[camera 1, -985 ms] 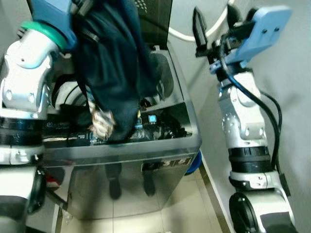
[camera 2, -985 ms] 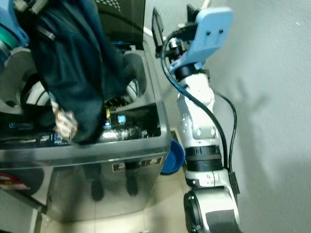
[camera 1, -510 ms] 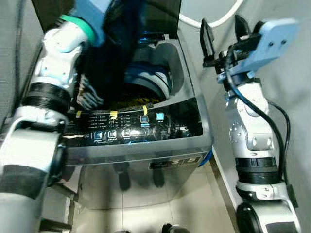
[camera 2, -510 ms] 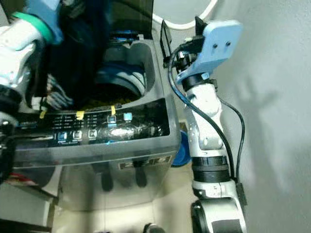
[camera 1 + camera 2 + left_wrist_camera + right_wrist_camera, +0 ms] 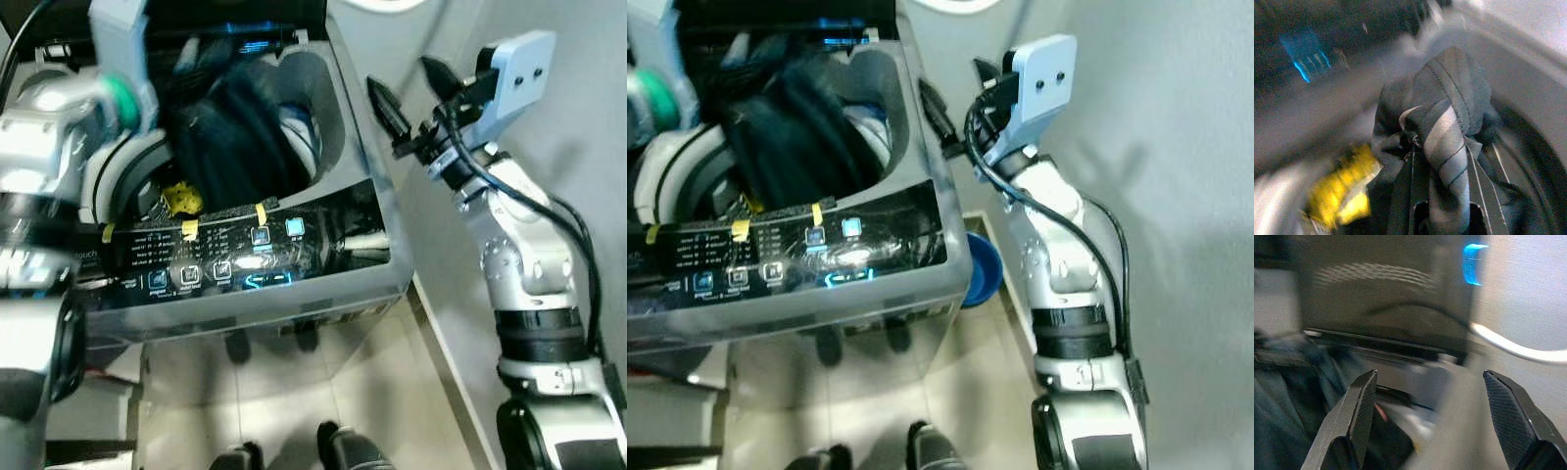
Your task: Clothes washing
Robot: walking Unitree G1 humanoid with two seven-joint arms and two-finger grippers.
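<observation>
A top-loading washer point(image 5: 323, 294) stands open with dark clothes point(image 5: 230, 137) heaped in its drum. The left gripper point(image 5: 1442, 215) seems, through blur, to pinch a striped fold of them. The right gripper point(image 5: 411, 88) hovers beside the washer's right edge, fingers spread wide, empty.

Wall point(image 5: 1176, 147): pale grey and plain, it rose close along the washing machine's point(image 5: 294, 304) right side.
Floor point(image 5: 372, 392): beige tiles with thin dark joints lay in front of the machine and ran down the narrow gap between it and the wall.
Hose point(image 5: 377, 5): a white loop curved against the wall behind the machine.
Basin point(image 5: 982, 279): a blue round one sat on the floor in that gap, half hidden by the machine's front corner.
Light: even and indoor, gleaming off the machine's front panel.
</observation>
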